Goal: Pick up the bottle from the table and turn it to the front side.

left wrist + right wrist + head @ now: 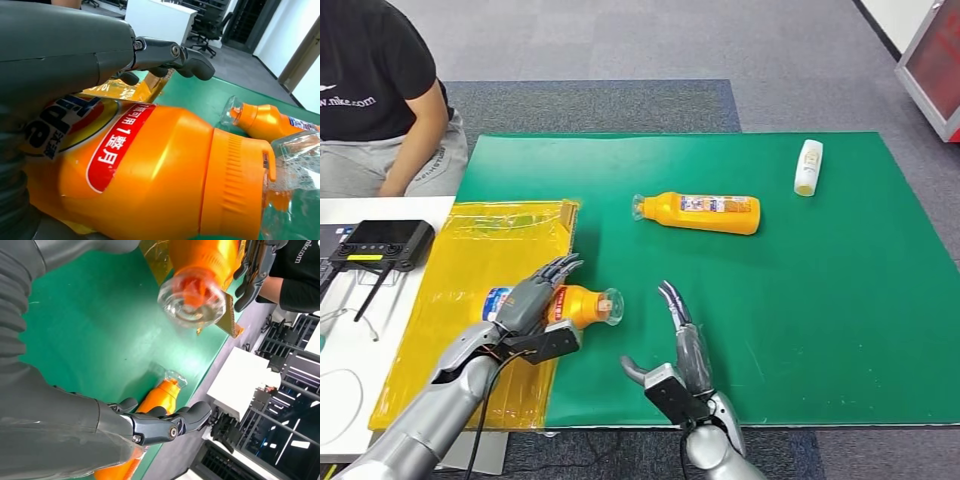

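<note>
The left hand (94,55) enters as a broad grey cover, with dark fingers (177,55) extended above the orange bottle (158,175). The bottle lies on its side close below the hand. Its label carries a red oval with white characters and a blue-lettered logo. The ribbed orange collar leads to a clear cap (298,165). A second orange bottle (264,120) lies on the green desk (200,100) beyond. A yellow bag (128,90) lies behind the near bottle. Office chairs (205,30) and a white cabinet (162,20) stand in the background.

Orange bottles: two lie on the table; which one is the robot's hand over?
The orange bottle at the yellow sheet's edge, under the left hand. The other orange bottle lies untouched mid-mat.
</note>
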Controlling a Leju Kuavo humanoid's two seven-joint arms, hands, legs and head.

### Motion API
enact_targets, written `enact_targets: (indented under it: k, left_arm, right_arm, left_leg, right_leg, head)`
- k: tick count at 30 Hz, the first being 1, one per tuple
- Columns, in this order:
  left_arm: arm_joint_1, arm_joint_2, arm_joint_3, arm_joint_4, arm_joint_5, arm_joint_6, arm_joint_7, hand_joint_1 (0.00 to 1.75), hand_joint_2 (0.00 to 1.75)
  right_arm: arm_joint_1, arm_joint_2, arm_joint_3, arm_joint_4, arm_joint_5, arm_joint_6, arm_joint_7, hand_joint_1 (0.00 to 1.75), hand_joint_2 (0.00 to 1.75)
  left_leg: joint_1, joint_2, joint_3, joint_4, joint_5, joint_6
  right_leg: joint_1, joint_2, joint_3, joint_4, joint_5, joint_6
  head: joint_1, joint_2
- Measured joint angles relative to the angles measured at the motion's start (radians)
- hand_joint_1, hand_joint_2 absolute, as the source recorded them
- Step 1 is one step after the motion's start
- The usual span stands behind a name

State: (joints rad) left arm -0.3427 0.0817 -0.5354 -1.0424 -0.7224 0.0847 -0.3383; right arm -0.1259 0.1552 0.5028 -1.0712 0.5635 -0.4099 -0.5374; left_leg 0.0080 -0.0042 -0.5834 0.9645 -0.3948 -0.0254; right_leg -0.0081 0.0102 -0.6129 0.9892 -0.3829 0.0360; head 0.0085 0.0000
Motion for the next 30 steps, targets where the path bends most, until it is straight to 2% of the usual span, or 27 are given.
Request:
enact_targets:
  k: [11, 18, 24, 28, 30]
  left_arm:
    - [0.019, -0.028, -0.008, 0.007, -0.008, 0.064, -0.006, 0.00, 1.75]
    - [0.059, -0.032, 0.002, -0.101, 0.077, 0.067, -0.062, 0.00, 1.75]
    - [0.130, -0.038, 0.035, -0.308, 0.271, 0.110, -0.220, 0.00, 1.75]
    - [0.175, -0.062, 0.066, -0.455, 0.414, 0.158, -0.324, 0.00, 1.75]
    - [0.193, -0.073, 0.075, -0.509, 0.463, 0.175, -0.349, 0.00, 1.75]
  right_arm:
    - [-0.004, 0.000, 0.007, 0.014, 0.014, 0.001, -0.012, 0.00, 1.75]
    - [-0.003, -0.003, 0.007, 0.024, 0.014, -0.011, -0.020, 0.00, 1.75]
    - [0.000, -0.006, 0.007, 0.032, 0.013, -0.012, -0.029, 0.00, 1.75]
    - [0.000, -0.006, 0.008, 0.038, 0.011, -0.008, -0.030, 0.00, 1.75]
    - [0.000, -0.005, 0.010, 0.041, 0.009, -0.006, -0.030, 0.00, 1.75]
  left_leg:
    - [0.000, 0.000, -0.007, 0.000, 0.000, 0.000]
    - [0.000, 0.000, -0.009, 0.000, 0.000, 0.000]
    - [0.000, 0.000, -0.011, 0.000, 0.000, 0.000]
    - [0.000, 0.000, -0.011, 0.000, 0.000, 0.000]
    - [0.000, 0.000, -0.012, 0.000, 0.000, 0.000]
  right_leg:
    - [0.000, 0.000, -0.007, 0.000, 0.000, 0.000]
    - [0.000, 0.000, -0.009, 0.000, 0.000, 0.000]
    - [0.000, 0.000, -0.011, 0.000, 0.000, 0.000]
    - [0.000, 0.000, -0.011, 0.000, 0.000, 0.000]
    - [0.000, 0.000, -0.011, 0.000, 0.000, 0.000]
  head:
    - [0.000, 0.000]
    - [0.000, 0.000]
    - [0.000, 0.000]
    - [0.000, 0.000]
    - [0.000, 0.000]
